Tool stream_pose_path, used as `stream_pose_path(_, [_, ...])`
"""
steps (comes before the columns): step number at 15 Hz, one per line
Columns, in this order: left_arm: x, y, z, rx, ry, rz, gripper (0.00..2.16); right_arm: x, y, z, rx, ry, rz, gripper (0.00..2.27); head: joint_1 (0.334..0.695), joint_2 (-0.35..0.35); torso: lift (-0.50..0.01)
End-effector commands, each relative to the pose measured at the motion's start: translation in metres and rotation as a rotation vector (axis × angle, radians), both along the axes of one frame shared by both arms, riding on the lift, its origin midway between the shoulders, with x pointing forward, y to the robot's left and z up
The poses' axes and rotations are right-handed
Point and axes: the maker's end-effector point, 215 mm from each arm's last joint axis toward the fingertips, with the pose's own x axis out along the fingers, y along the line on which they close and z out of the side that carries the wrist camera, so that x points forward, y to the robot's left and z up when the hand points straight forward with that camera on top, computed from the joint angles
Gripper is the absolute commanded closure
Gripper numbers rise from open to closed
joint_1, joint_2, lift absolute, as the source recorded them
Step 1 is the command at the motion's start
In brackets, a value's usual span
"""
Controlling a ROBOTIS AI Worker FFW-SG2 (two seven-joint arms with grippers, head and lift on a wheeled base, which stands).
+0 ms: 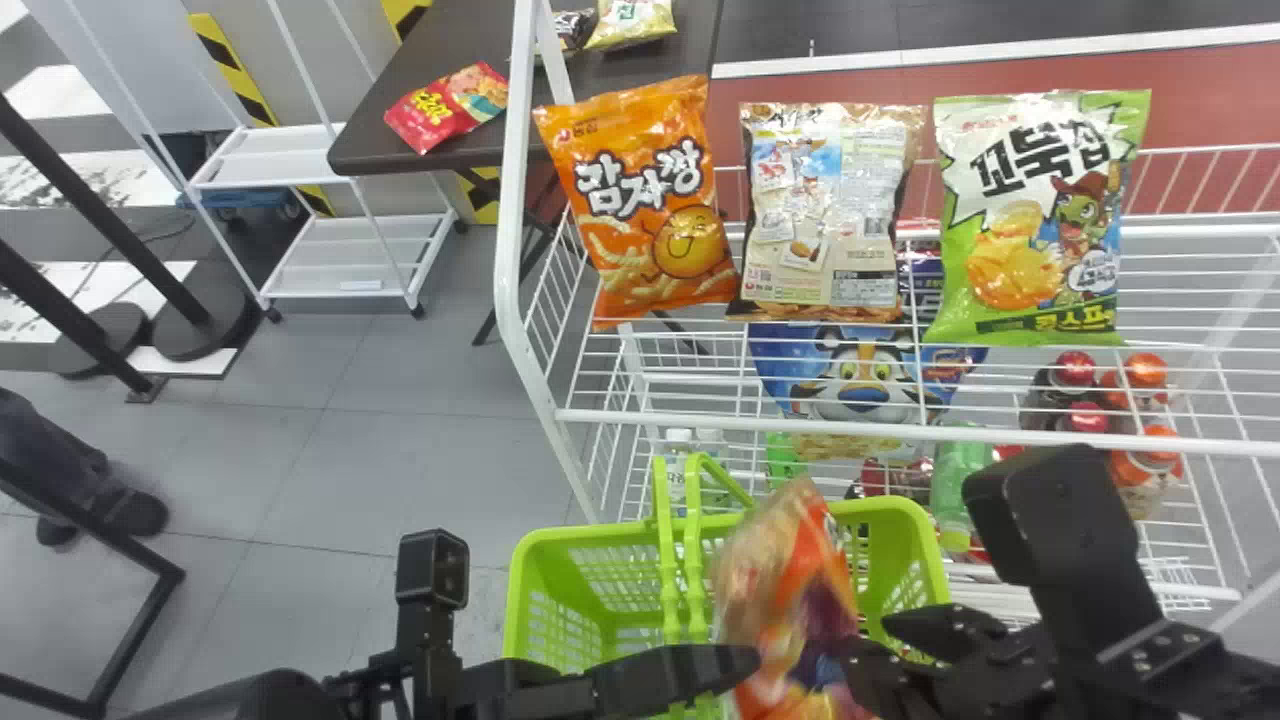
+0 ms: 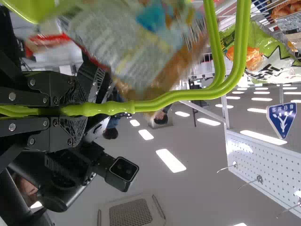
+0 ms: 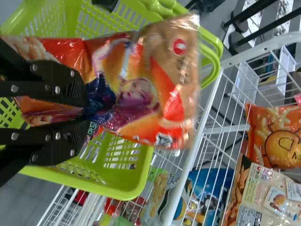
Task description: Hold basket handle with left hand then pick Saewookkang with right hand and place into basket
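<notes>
Saewookkang bag (image 1: 790, 590) at the basket (image 1: 560, 540) — both grippers holding on.
Head view: the bag overlaps the basket's opening at lower centre, between left gripper (image 1: 745, 668) and right gripper (image 1: 858, 655). Left wrist view: the left gripper (image 2: 77, 110) clamps the green handle (image 2: 160, 101). Right wrist view: the right gripper (image 3: 86, 102) pinches the bag — basket behind it.

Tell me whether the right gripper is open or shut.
Shut: the right gripper pinches the orange snack bag between its fingers.
</notes>
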Motion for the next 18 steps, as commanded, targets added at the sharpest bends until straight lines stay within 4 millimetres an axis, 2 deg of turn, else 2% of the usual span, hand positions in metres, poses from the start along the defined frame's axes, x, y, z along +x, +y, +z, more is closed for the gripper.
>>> stream_pose_path(1, [-0.001, -0.001, 0.0, -0.011, 0.029, -0.007, 2.15, 0.003, -0.011, -0.011, -0.022, 0.02, -0.021, 0.07, 0.695, 0.191, -0.019])
stream_pose_path(3, [0.0, -0.002, 0.0, -0.012, 0.026, -0.009, 2.15, 0.01, -0.031, -0.023, -0.068, 0.025, -0.055, 0.07, 0.695, 0.163, -0.019])
stream_pose_path(5, [0.0, -0.001, -0.001, -0.011, 0.03, -0.01, 2.15, 0.045, -0.053, -0.02, -0.093, -0.073, -0.133, 0.06, 0.695, 0.139, -0.019])
stream_pose_path(7, [0.001, -0.001, -0.002, -0.012, 0.032, -0.011, 2.15, 0.082, -0.067, -0.011, -0.061, -0.173, -0.196, 0.05, 0.695, 0.07, -0.019])
stream_pose_path(10, [0.0, -0.003, -0.001, -0.016, 0.03, -0.015, 2.15, 0.131, -0.088, 0.022, 0.007, -0.36, -0.285, 0.05, 0.695, 0.023, -0.019])
stream_pose_path(12, [-0.001, -0.002, -0.001, -0.017, 0.033, -0.015, 2.15, 0.157, -0.103, 0.04, 0.04, -0.489, -0.328, 0.05, 0.695, -0.01, -0.019])
stream_pose_path(14, [-0.002, -0.002, -0.001, -0.019, 0.034, -0.014, 2.15, 0.167, -0.114, 0.043, 0.061, -0.591, -0.358, 0.05, 0.695, -0.033, -0.019])
stream_pose_path(15, [-0.003, -0.002, 0.0, -0.021, 0.033, -0.014, 2.15, 0.168, -0.119, 0.052, 0.093, -0.675, -0.379, 0.05, 0.695, -0.043, -0.019])
stream_pose_path(18, [-0.004, -0.002, -0.001, -0.023, 0.036, -0.014, 2.15, 0.151, -0.139, 0.041, 0.139, -0.748, -0.423, 0.05, 0.695, -0.072, -0.019])
